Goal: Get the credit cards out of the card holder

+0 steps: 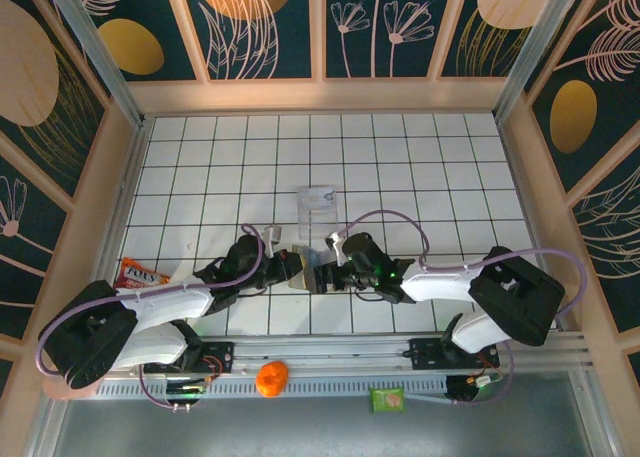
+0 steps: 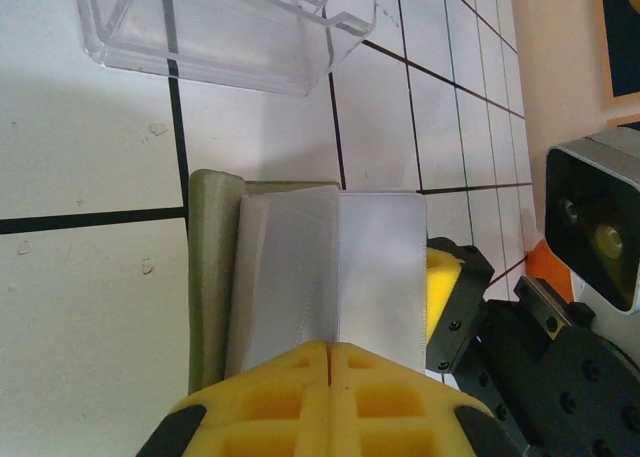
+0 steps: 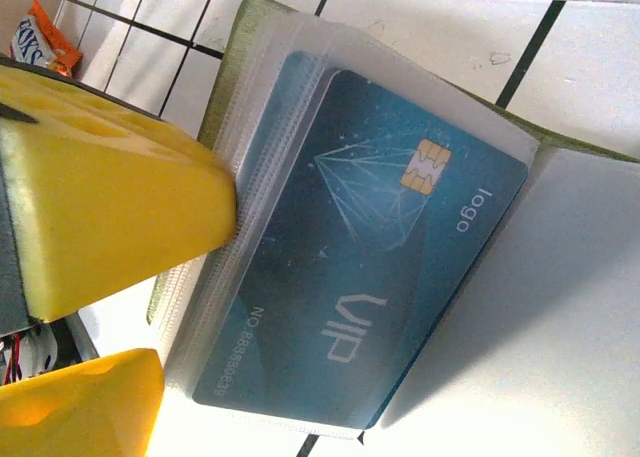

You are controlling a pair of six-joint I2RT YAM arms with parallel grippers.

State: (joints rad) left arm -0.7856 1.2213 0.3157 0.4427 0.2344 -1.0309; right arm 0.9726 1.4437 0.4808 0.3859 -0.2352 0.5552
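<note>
The card holder (image 1: 308, 275) lies open on the white tiles between my two grippers. Its yellow-green cover (image 2: 208, 277) shows along the left in the left wrist view. My left gripper (image 2: 330, 362) is shut on a pale whitish-grey inner sleeve (image 2: 340, 267) of the holder. In the right wrist view a blue credit card (image 3: 370, 267), marked VIP and carrying a chip, sits inside clear sleeves (image 3: 240, 177). My right gripper (image 3: 190, 297) is open, its yellow fingers (image 3: 110, 197) at the sleeves' edge. Seen from above, the left gripper (image 1: 294, 269) and right gripper (image 1: 324, 274) face each other.
A clear plastic box (image 1: 318, 202) stands just beyond the holder, also visible in the left wrist view (image 2: 230, 27). A snack packet (image 1: 140, 272) lies at the left. An orange object (image 1: 272, 378) and a green packet (image 1: 387, 399) sit by the near rail.
</note>
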